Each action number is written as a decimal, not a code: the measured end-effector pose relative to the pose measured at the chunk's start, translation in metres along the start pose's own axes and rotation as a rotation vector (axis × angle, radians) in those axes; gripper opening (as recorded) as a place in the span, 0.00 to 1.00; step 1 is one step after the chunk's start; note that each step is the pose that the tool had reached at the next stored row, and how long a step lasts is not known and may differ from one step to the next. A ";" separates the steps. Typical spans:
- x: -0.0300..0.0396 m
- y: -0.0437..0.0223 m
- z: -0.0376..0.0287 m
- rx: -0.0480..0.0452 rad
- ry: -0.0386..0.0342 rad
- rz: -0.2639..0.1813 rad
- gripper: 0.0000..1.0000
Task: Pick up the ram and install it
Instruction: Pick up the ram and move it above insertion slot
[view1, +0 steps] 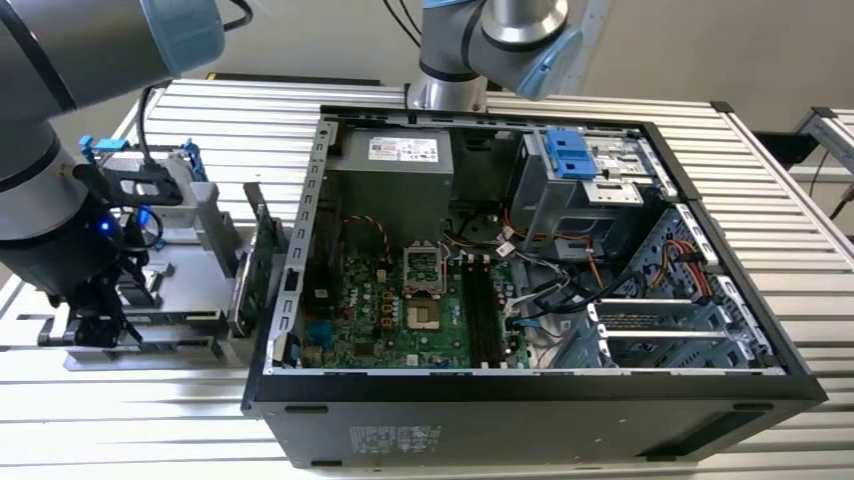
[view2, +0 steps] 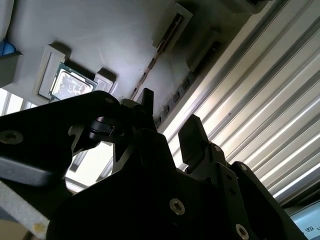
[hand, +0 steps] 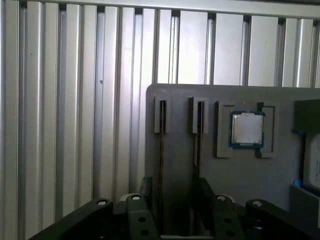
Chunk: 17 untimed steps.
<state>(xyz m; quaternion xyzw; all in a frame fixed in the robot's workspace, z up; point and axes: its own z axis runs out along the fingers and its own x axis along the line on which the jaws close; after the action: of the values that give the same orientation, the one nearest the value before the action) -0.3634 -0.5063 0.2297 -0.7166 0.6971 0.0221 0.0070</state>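
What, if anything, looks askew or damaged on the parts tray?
Nothing stands out. Both thin dark-green ram sticks sit straight in their slots in the flat grey tray; the small square silver processor chip lies flat in its recess.

Table (view1: 781, 190): silver, ribbed in parallel stripes.
Computer case (view1: 534, 425): black shell, grey metal inside.
Motherboard (view1: 387, 320): green.
Drive latch (view1: 569, 152): blue.
Cables (view1: 363, 228): red, black, blue.
Parts holder (hand: 240, 175): plain matte grey.
Processor (hand: 247, 128): silver top, green rim.
Ram (hand: 161, 160): dark thin edge.
Gripper (hand: 175, 189): black.
Arm (view1: 54, 150): grey, pale-blue joint caps.
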 end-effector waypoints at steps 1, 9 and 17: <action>0.0001 0.0000 0.0008 0.0000 0.0000 -0.001 1.00; 0.0011 0.0000 0.0076 -0.0015 0.0002 -0.006 1.00; 0.0020 0.0004 0.0148 -0.0066 0.0002 -0.008 1.00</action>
<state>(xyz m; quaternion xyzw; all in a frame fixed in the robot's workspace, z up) -0.3641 -0.5077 0.2149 -0.7193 0.6942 0.0243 0.0047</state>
